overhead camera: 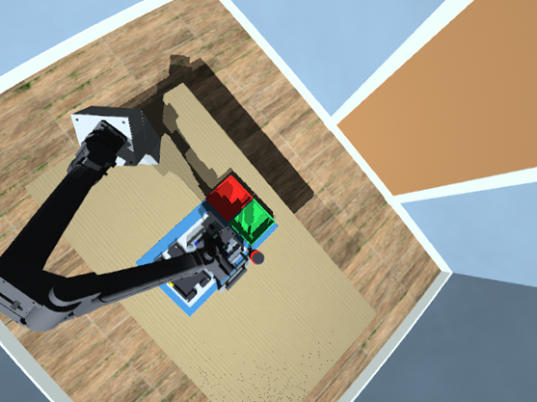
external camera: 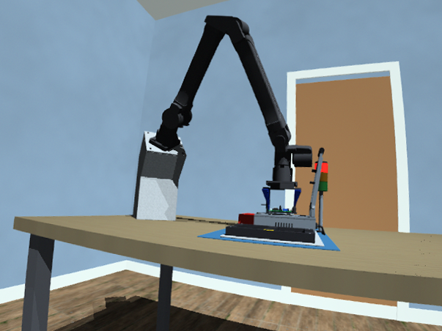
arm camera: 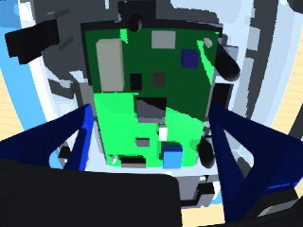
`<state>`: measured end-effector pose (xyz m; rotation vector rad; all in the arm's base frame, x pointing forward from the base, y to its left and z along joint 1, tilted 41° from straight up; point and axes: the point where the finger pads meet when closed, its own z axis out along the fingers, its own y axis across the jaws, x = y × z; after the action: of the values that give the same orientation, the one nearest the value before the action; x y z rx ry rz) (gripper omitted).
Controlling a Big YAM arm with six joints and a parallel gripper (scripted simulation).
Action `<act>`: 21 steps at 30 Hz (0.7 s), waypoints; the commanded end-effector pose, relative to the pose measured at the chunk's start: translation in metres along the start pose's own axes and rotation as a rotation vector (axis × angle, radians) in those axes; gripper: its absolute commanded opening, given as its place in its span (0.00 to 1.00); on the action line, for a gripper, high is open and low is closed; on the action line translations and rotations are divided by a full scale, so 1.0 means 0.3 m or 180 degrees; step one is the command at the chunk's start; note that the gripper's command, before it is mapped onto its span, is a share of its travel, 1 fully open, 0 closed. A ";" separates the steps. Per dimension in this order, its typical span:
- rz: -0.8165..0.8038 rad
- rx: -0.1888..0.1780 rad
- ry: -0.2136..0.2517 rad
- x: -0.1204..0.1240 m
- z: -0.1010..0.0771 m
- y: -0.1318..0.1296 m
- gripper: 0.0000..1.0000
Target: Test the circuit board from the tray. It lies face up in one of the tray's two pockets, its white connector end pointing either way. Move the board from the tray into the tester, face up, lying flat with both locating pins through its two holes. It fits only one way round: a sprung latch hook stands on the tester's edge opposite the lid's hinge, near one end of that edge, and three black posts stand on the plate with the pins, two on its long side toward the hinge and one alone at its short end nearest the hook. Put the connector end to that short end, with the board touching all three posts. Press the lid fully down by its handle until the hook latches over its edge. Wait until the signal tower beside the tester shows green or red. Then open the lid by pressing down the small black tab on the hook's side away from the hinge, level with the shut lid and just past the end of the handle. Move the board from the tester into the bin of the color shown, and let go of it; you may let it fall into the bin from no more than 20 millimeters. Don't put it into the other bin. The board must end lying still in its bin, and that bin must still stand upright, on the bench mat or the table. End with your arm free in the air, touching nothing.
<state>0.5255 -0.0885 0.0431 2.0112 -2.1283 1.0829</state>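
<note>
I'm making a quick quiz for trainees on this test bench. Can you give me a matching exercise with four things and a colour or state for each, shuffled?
Things:
1. gripper
2. circuit board
3. signal tower
4. tester lid

States:
A. top lamp lit red
B. raised, standing up
C. open, fingers either side of the board
D. lying face up on the tester plate

Pairs: 1-C, 2-D, 3-A, 4-B
</note>
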 end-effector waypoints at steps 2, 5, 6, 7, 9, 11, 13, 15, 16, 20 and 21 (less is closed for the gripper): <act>0.0007 0.0106 -0.0036 -0.021 -0.044 -0.057 0.85; 0.0007 0.0106 -0.0036 -0.021 -0.044 -0.057 0.81; 0.0007 0.0106 -0.0036 -0.021 -0.044 -0.057 0.81; 0.0007 0.0106 -0.0036 -0.021 -0.044 -0.057 0.81; 0.0007 0.0106 -0.0036 -0.021 -0.044 -0.057 0.81; 0.0007 0.0106 -0.0036 -0.021 -0.044 -0.057 0.81; 0.0007 0.0106 -0.0036 -0.021 -0.044 -0.057 0.81; 0.0007 0.0106 -0.0036 -0.021 -0.044 -0.057 0.81; 0.0007 0.0106 -0.0036 -0.021 -0.044 -0.057 0.81; 0.0007 0.0106 -0.0036 -0.021 -0.044 -0.057 0.78; 0.0007 0.0106 -0.0036 -0.021 -0.044 -0.057 0.78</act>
<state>0.5255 -0.0885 0.0431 2.0112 -2.1283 1.0829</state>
